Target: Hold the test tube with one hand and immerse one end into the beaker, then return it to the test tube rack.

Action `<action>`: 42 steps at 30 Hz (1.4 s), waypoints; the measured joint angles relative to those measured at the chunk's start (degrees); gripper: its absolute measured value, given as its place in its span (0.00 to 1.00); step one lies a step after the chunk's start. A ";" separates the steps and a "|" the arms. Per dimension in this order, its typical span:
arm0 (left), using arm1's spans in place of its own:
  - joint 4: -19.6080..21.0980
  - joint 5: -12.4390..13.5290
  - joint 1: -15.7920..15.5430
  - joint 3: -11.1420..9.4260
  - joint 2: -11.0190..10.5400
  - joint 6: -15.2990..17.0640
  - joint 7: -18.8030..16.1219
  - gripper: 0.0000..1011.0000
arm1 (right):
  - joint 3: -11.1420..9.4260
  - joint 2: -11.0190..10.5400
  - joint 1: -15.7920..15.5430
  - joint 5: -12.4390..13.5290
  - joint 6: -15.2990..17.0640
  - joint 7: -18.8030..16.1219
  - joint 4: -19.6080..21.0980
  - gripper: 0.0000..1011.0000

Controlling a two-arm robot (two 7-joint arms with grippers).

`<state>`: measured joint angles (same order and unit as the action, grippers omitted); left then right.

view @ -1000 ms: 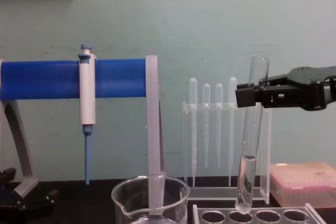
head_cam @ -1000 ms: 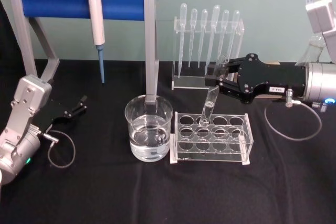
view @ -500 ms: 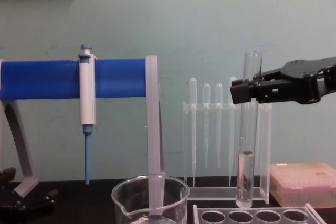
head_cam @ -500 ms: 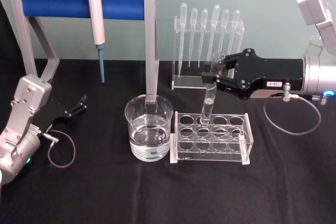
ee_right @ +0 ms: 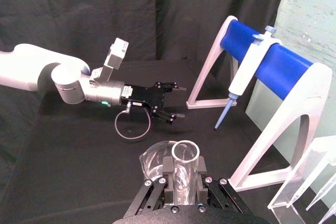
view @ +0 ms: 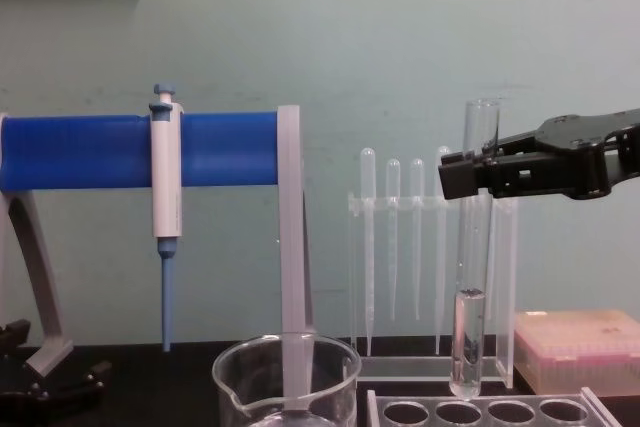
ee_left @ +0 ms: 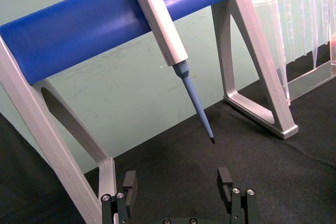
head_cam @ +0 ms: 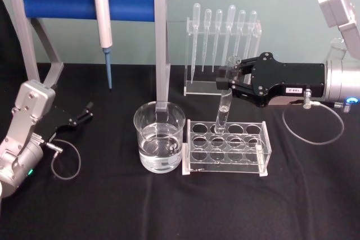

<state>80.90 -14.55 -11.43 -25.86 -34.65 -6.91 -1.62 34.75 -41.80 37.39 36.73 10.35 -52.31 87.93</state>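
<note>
Beaker [head_cam: 140, 130] stands just beside the test tube rack [head_cam: 264, 150], at its left end. Right gripper [head_cam: 228, 81] is clamped on the test tube [head_cam: 223, 111] near its rim, holding it upright (likely so it drops in cleanly), round end just over a back-row hole. Left gripper [head_cam: 87, 112] sits parked at left, fingers spread. Pipettes [head_cam: 222, 37] stand behind.

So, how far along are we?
Done: the right gripper grips the test tube near its top. In hand: it hangs upright, bottom just above the rack, not in the beaker. Left: seating it; a dip can't be confirmed. Left gripper idles open, far left.
</note>
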 joint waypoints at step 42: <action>0.00 0.00 0.00 0.00 0.00 0.00 0.00 0.99 | 0.00 0.01 0.00 -0.04 -0.02 -0.28 -0.07 0.23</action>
<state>80.90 -14.55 -11.43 -25.86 -34.65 -6.91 -1.62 34.75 -41.79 37.39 36.69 10.33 -52.59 87.86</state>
